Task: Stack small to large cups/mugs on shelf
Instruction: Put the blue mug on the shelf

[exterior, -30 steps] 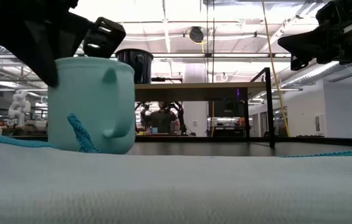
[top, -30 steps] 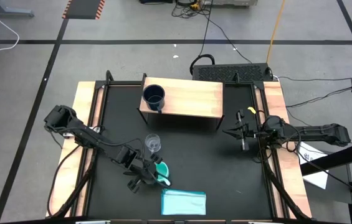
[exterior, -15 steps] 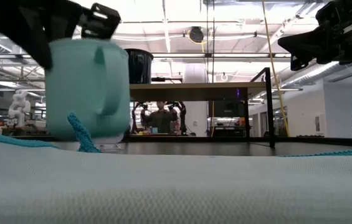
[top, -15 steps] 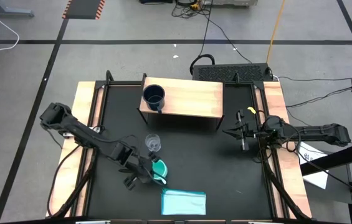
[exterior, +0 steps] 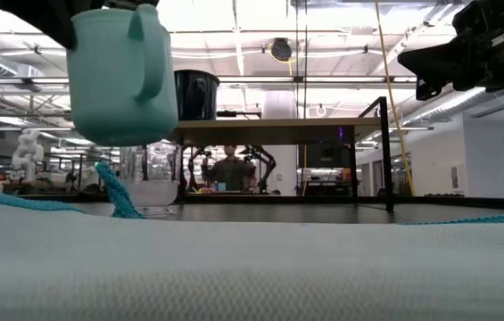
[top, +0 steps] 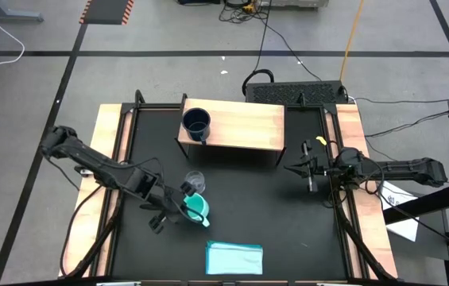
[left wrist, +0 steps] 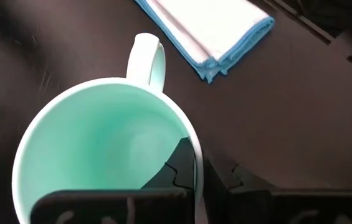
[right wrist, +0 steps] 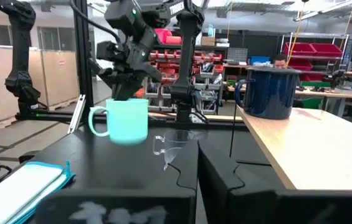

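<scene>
My left gripper is shut on the turquoise mug, which is off the table; the mug also shows in the low view and the right wrist view. The small clear glass cup stands on its base on the black table just beyond it. The navy mug stands on the left end of the wood-topped shelf. My right gripper is shut and empty, held above the table's right side. My left gripper pinches the mug's wall at the rim, about a quarter turn round from the handle. One finger is inside the mug and one is outside. The fingers come from above, slanting from the table's left. The mug hangs upright, lifted clear.
A folded light blue cloth lies at the near edge, right under the low camera. Wooden strips edge the black table. The shelf top to the right of the navy mug is bare wood. A person shows far behind the table.
My left gripper has risen and gone a little toward the table's far left with the turquoise mug. The mug stood on the table a second ago and now hangs clear above it, still upright.
</scene>
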